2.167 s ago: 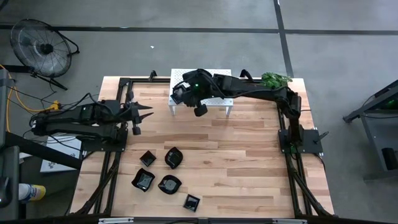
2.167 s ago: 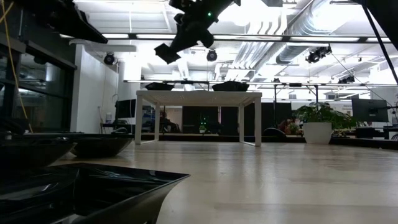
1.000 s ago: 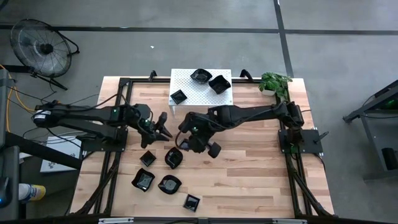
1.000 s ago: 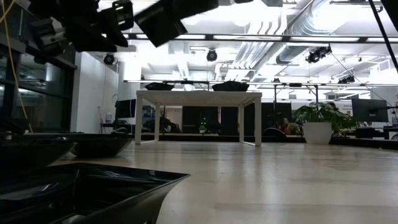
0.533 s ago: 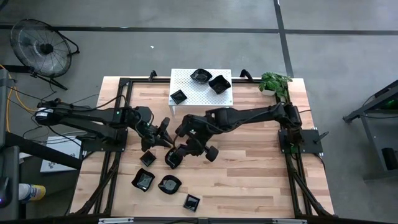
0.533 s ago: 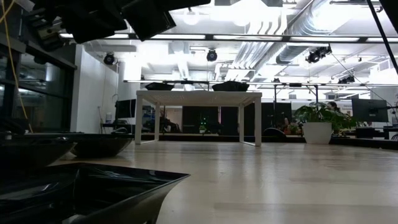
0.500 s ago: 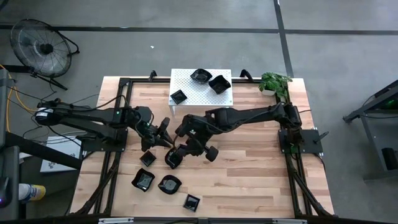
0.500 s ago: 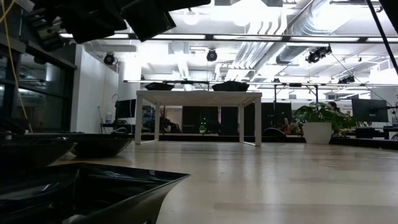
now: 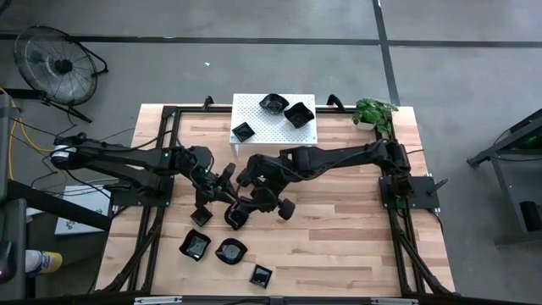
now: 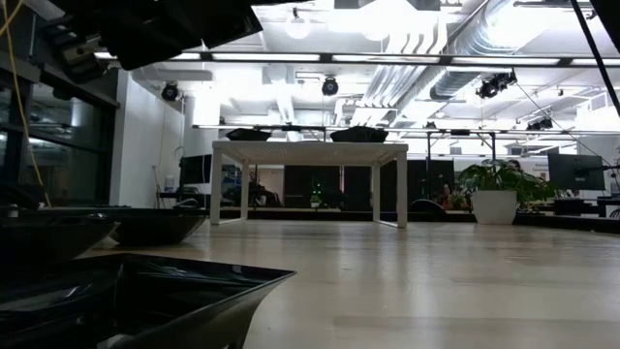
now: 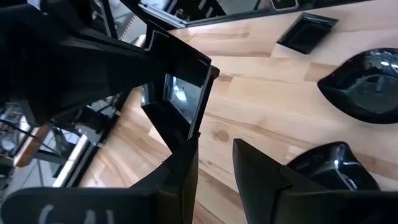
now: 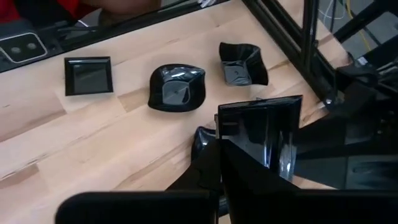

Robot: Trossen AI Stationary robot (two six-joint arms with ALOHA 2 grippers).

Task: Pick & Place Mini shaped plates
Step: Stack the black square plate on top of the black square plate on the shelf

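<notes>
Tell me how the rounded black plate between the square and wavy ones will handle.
The rounded plate looks glossy, so probably slippery in a claw. It sits low and wide on the table, so a push likely slides it rather than tipping.

The right half of the wooden table (image 9: 339, 220) lies bare, giving open passage. On the left half, both grippers crowd one spot: the left gripper (image 9: 227, 180) and right gripper (image 9: 246, 206) sit close together over a black dish (image 9: 235, 215). Four more dishes (image 9: 196, 245) cluster just beyond, near the front edge. The white stand (image 9: 254, 114) blocks the back centre; a small plant (image 9: 373, 111) occupies the back right corner.
</notes>
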